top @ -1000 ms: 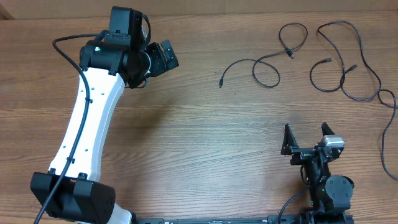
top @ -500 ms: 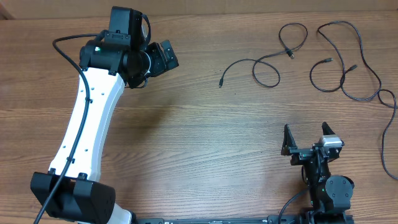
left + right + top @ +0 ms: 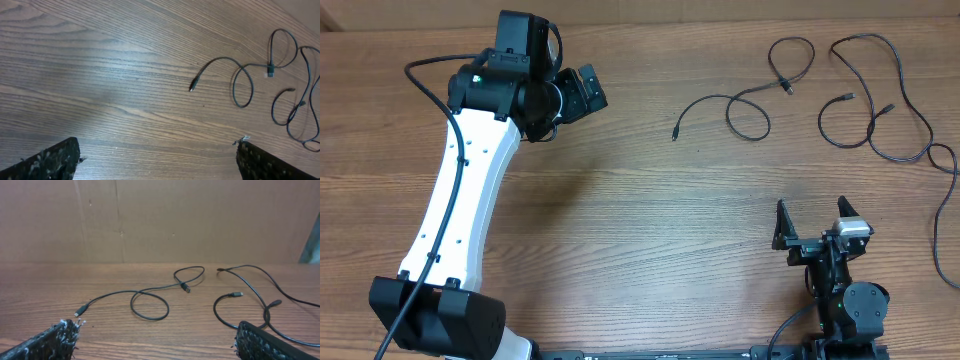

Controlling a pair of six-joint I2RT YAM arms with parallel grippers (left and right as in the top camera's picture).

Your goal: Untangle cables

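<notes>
Table (image 3: 650, 230): mid-brown wood with fine darker grain streaks.
Shorter cable (image 3: 750, 137): black throughout.
Longer cable (image 3: 905, 95): black throughout.
Left arm (image 3: 460, 190): white long link; black joints and base.
Right arm (image 3: 845, 300): black, with a silver-grey block (image 3: 853, 229) and a small green light (image 3: 842, 293).
Left gripper (image 3: 157, 145): finger pads (image 3: 50, 162) black, flecked pale grey.
Right gripper (image 3: 156, 326): finger pads (image 3: 45, 342) black, likewise pale-flecked.
Back board (image 3: 160, 220): plain dull brown.

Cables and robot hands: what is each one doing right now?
shorter cable: lying loose, looped over itself, apart from the other cable.
longer cable: lying loose in big loops, nothing touching it.
left gripper: open, empty, away from both cables.
right gripper: open, empty, short of both cables.
</notes>
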